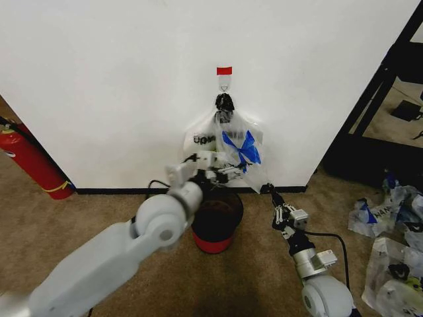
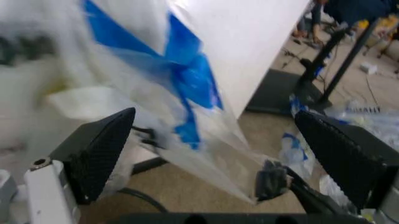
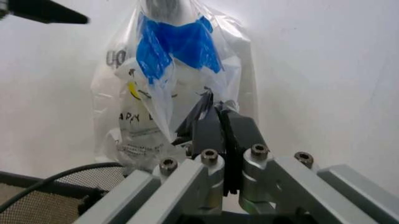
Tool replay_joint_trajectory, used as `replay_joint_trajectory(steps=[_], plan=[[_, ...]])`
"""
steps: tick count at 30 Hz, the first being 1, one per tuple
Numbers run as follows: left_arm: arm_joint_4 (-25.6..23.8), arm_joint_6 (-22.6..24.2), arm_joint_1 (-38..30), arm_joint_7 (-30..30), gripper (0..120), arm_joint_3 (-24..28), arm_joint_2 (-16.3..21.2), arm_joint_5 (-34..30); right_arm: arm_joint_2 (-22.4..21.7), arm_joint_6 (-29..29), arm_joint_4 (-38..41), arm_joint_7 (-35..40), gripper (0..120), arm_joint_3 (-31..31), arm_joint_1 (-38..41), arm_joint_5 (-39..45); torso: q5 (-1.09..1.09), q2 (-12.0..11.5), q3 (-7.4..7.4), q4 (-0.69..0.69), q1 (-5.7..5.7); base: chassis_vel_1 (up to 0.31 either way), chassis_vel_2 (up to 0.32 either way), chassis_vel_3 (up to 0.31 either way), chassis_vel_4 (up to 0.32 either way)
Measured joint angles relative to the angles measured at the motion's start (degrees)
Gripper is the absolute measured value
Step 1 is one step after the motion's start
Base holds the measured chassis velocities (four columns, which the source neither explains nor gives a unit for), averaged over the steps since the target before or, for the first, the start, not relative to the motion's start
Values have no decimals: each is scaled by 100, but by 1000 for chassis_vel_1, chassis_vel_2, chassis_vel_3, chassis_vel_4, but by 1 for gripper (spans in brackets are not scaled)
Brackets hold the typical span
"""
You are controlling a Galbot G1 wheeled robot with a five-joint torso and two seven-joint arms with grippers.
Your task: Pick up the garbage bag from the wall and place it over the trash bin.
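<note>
Garbage bag (image 1: 241, 148): see-through, blue-patched, hanging on the white wall (image 1: 119, 92) from a red-topped hook (image 1: 224, 71), in front of a white printed bag (image 1: 198, 142). Trash bin (image 1: 217, 221): black mesh, red base, on the carpet below. Left gripper (image 1: 221, 173): raised beside the bag, fingers spread wide, empty. Right gripper (image 1: 270, 190): fingers clenched, apparently pinching the bag's lower corner.

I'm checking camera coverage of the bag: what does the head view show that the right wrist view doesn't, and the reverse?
Head view alone: the red-topped hook on the wall, the fire extinguisher, the left claw at the garbage bag. Right wrist view alone: the right claw shut on the bag's lower edge, seen close. Both: the bag, the white bag behind, the trash bin.
</note>
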Motion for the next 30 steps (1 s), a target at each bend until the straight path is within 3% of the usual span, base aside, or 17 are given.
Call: replay_joint_trajectory(steps=[5, 10, 14, 18, 19, 20, 22, 30], plan=[[354, 16, -267, -6, 100, 357, -332, 337, -2, 11, 45, -24, 0, 66, -53, 0, 0, 0, 0, -1, 0, 0, 0, 0, 0], [974, -24, -401, 138, 95, 543, -694, 1415, -17, 13, 156, -66, 0, 152, -151, 13, 0, 0, -1, -1, 0, 0, 0, 0, 0], [1163, 60, -397, 88, 94, 564, -822, 1584, -27, 10, 223, -73, 0, 179, -191, 35, 0, 0, 0, -2, 0, 0, 0, 0, 0], [1257, 190, -353, -38, 81, 565, -867, 1528, -29, 2, 286, -75, 0, 208, -230, 52, 0, 0, -1, 0, -1, 0, 0, 0, 0], [1301, 247, -337, -111, 68, 563, -891, 1497, -32, -1, 318, -75, 0, 222, -261, 70, 0, 1, -1, -1, -1, 0, 0, 0, 0], [1301, 249, -335, -131, 63, 558, -894, 1475, -32, -1, 328, -76, 0, 231, -269, 72, 0, 1, -1, -1, -1, 0, 0, 0, 0], [1299, 249, -334, -146, 61, 553, -893, 1453, -32, -1, 335, -76, 0, 235, -272, 74, 0, 1, -1, -1, -1, 0, 0, 0, 0], [1238, 161, -282, -190, 30, 501, -885, 1391, -33, 0, 336, -72, 0, 237, -264, 93, 0, 1, -1, -1, -1, 0, 0, 0, 0]])
